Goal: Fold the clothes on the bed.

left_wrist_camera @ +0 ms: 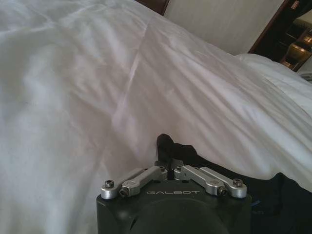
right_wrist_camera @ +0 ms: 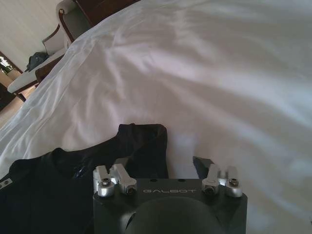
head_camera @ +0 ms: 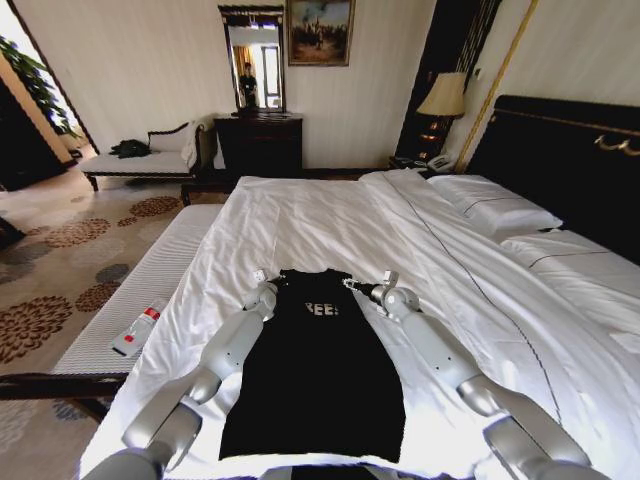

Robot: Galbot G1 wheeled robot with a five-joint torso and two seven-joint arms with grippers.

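Gripping: the left end effector (left_wrist_camera: 168, 168) is clenched on a pinch of the black shirt (head_camera: 315, 370), its fingers drawn together over a raised nub of fabric at the shirt's upper left corner.
Left end effector, head view: it sits (head_camera: 262, 283) at the shirt's top left shoulder, on the bed (head_camera: 330, 220).
Right end effector: its fingers (right_wrist_camera: 204, 165) stand apart, released, holding nothing; one side lies over the shirt's folded-in shoulder, the other over bare sheet.
Right end effector, head view: it sits (head_camera: 372, 288) just beside the shirt's top right corner.
Shirt: lying flat on the white sheet at the near side of the bed, between the two arms, collar toward the far side. Sleeves are folded in, so it forms a long dark rectangle. White letters show on the chest, partly readable.
Arms: both reach forward from the bottom of the head view, one along each side of the shirt.
Bed: white sheets, pillows (head_camera: 495, 205) at the right by the dark headboard.
Desk: a pale bench (head_camera: 140, 290) runs along the bed's left edge, with a small white and red object (head_camera: 138, 330) on it.
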